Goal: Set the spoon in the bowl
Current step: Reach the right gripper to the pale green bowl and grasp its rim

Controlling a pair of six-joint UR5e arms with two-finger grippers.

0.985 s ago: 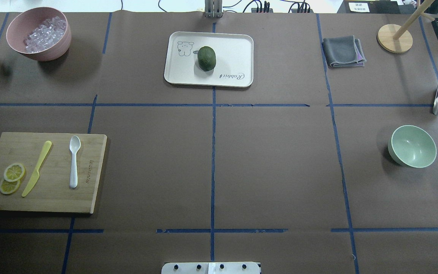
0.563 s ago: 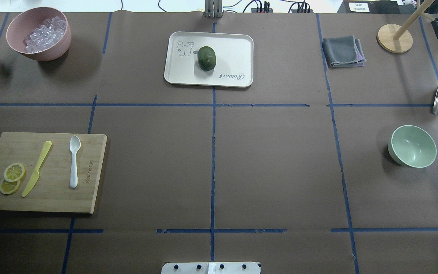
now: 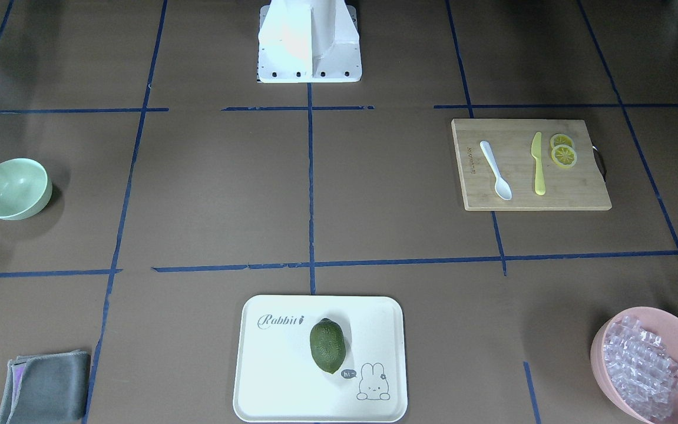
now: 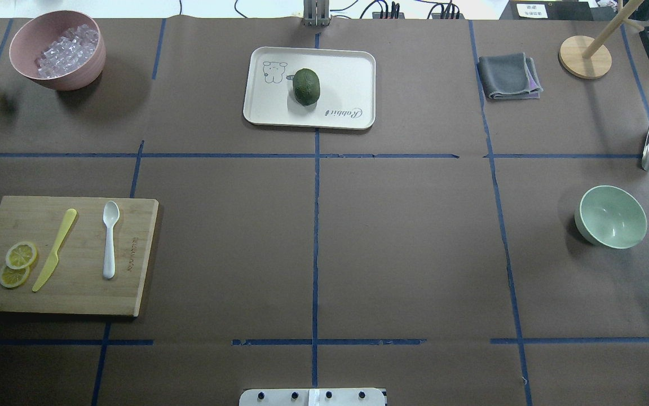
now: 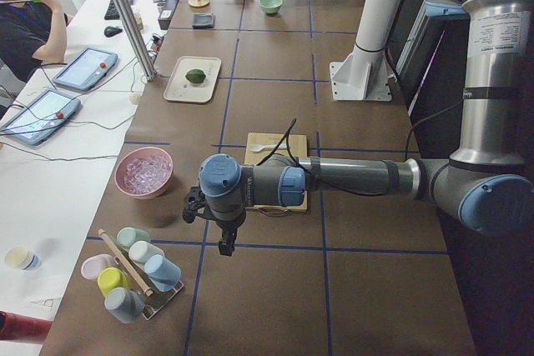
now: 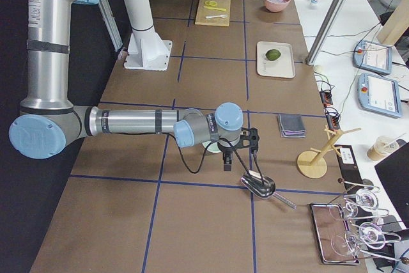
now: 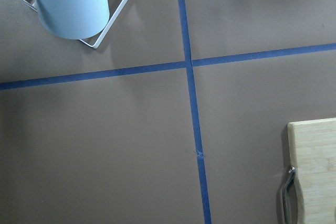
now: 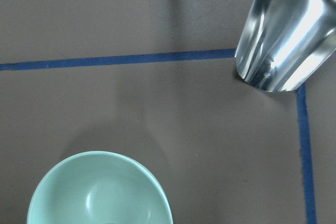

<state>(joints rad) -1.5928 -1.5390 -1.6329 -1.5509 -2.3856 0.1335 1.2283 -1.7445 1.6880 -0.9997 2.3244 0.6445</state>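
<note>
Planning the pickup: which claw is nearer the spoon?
Left. The left claw hovers just beyond the cutting board holding the spoon; the right claw hangs across the table by the bowl.

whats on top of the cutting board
On the board lie the spoon, a yellow knife and two lemon slices. One slice overlaps the other, hiding part of it.

We find even, bright light from above; the mint bowl [image 4: 610, 217] and pink bowl [image 4: 70, 73] cast soft shadows. Glare streaks the metal scoop [image 8: 286, 35] (slightly blurred, too), and the robot's base [image 3: 309, 41] washes out white.
</note>
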